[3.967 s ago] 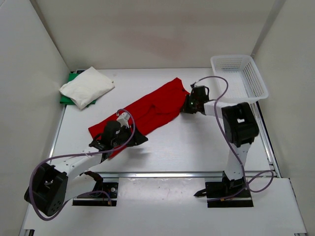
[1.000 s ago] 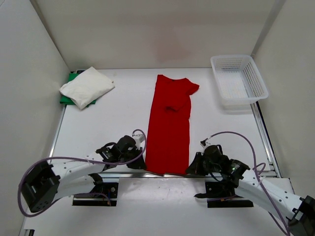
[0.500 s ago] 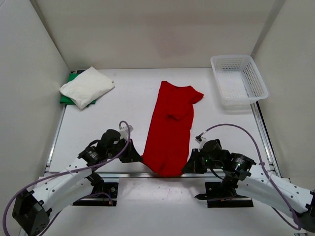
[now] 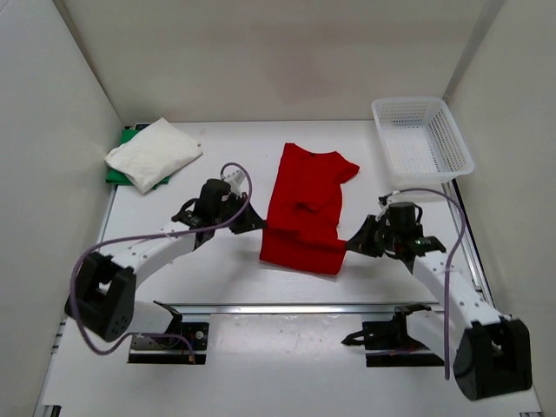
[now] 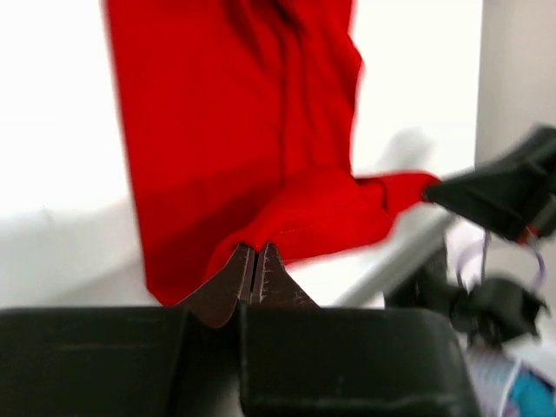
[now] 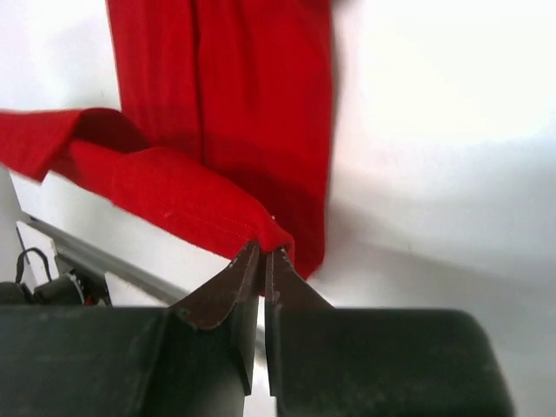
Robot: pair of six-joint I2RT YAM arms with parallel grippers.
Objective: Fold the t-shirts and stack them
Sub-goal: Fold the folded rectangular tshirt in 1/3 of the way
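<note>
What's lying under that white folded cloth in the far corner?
A green t-shirt: only its edges peek out from beneath the white t-shirt. The rest is covered, so how it is folded cannot be seen.

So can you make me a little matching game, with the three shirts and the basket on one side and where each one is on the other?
Things:
1. red t-shirt
2. white t-shirt
3. green t-shirt
4. mesh basket

Places:
A. far right corner
B. underneath another shirt, far left
C. in the middle, pinched at two corners
D. folded, lying on top of another shirt

Pairs: 1-C, 2-D, 3-B, 4-A
</note>
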